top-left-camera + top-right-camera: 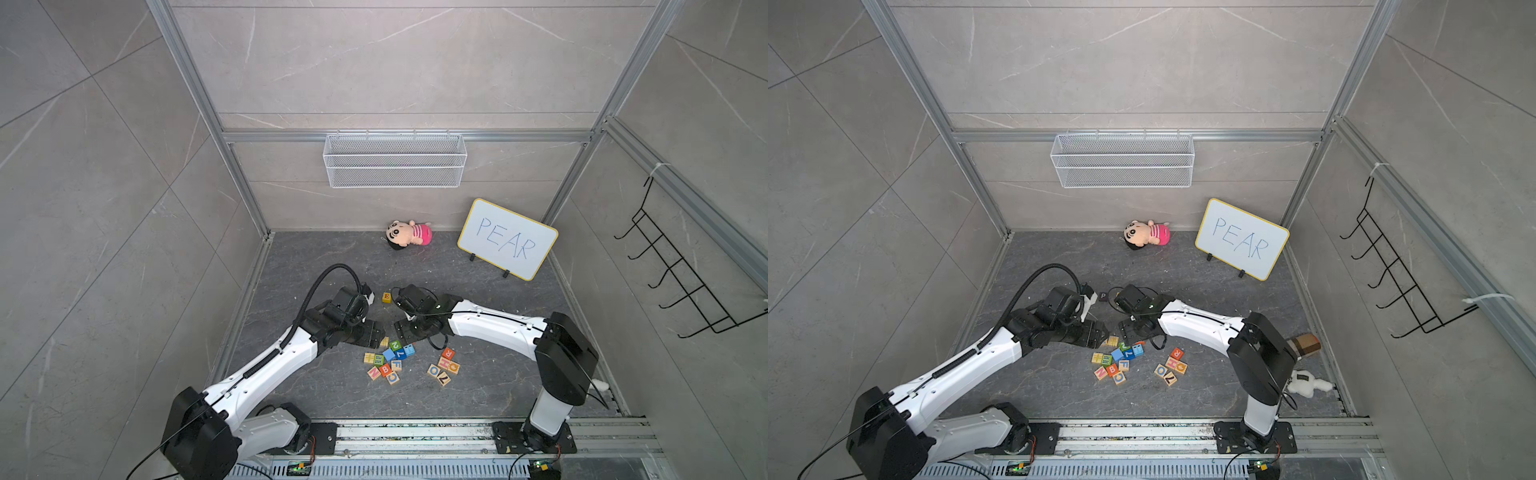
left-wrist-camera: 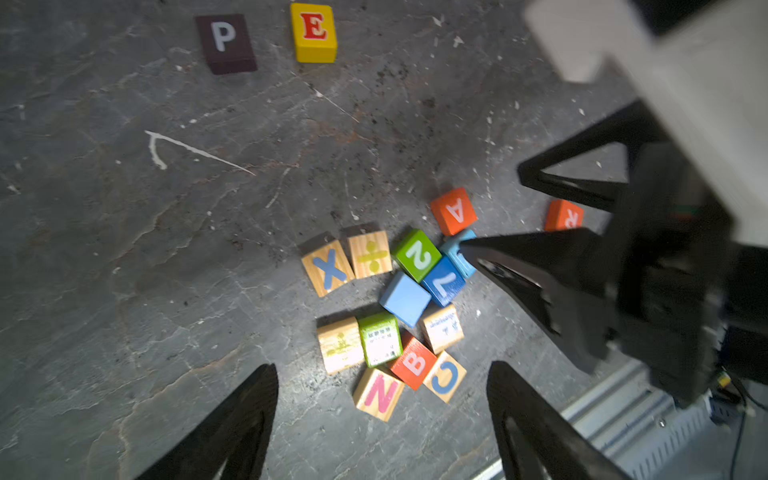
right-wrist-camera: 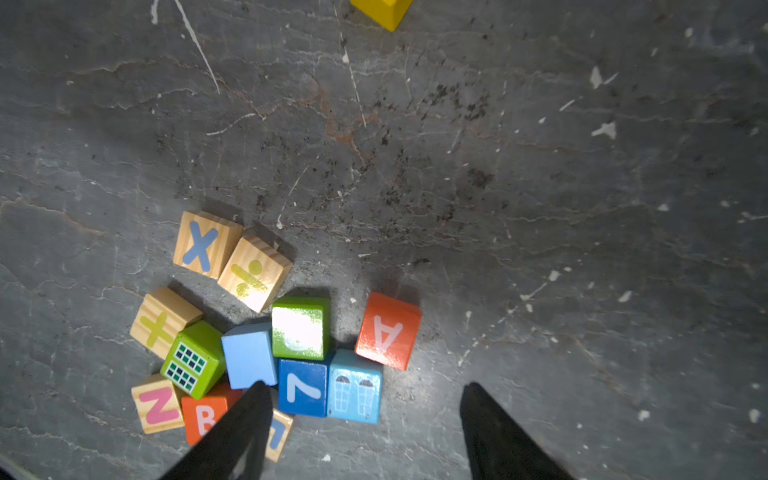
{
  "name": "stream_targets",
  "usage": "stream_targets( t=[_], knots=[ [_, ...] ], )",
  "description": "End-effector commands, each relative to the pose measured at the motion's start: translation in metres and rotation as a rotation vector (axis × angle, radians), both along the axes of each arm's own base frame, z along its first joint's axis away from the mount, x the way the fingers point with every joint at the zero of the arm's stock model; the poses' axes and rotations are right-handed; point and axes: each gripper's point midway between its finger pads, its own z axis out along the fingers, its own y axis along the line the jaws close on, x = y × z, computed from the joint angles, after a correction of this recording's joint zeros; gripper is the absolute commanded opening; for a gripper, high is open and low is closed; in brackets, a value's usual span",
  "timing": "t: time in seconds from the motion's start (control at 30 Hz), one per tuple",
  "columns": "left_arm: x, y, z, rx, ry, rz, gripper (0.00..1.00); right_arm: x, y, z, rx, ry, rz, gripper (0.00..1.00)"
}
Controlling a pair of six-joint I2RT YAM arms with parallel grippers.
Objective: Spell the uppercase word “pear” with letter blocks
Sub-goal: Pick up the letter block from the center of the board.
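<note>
The black P block (image 2: 226, 41) and the yellow E block (image 2: 313, 32) lie side by side on the dark floor, apart from the pile. In the top views the E block (image 1: 386, 297) and the P block (image 1: 1103, 296) sit between the two wrists. The orange-red A block (image 3: 388, 330) rests at the pile's edge, beside a green cube. The red R block (image 2: 564, 215) (image 1: 448, 353) lies in a smaller group to the right. My left gripper (image 2: 383, 370) hangs open over the pile, holding nothing. My right gripper (image 3: 365, 388) is open too, above the blue cubes next to the A block.
A pile of wooden, blue and green cubes (image 1: 388, 361) lies in front of the grippers, with a smaller group (image 1: 442, 372) to its right. A whiteboard reading PEAR (image 1: 507, 239) and a plush doll (image 1: 409, 235) stand at the back. A wire basket (image 1: 395, 160) hangs on the wall.
</note>
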Motion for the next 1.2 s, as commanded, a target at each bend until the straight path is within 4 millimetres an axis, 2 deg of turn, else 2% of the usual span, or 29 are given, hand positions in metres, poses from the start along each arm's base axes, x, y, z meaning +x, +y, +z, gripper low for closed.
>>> stream_targets(
  t=[0.0,0.1,0.2,0.47,0.77,0.9,1.17],
  knots=[
    [-0.017,-0.012,0.030,-0.139,-0.097,-0.122,0.84,0.000,-0.002,-0.009,-0.032,0.031,-0.070,0.74],
    [-0.027,-0.009,0.042,-0.207,-0.180,-0.148,0.86,0.004,0.000,-0.014,-0.038,0.029,-0.085,0.74],
    [-0.031,-0.006,0.046,-0.233,-0.238,-0.157,0.87,0.006,0.002,-0.023,-0.060,0.043,-0.087,0.74],
    [-0.030,-0.017,0.039,-0.237,-0.223,-0.204,0.87,0.011,-0.012,-0.034,-0.154,0.032,-0.116,0.68],
    [-0.025,-0.024,0.035,-0.234,-0.225,-0.226,0.87,0.015,-0.010,-0.047,-0.172,0.037,-0.117,0.63],
    [-0.023,-0.024,0.030,-0.216,-0.213,-0.216,0.87,0.016,-0.006,-0.051,-0.175,0.043,-0.102,0.56],
    [-0.022,-0.026,0.033,-0.223,-0.225,-0.216,0.87,0.020,-0.010,-0.058,-0.190,0.056,-0.102,0.44]
  ],
)
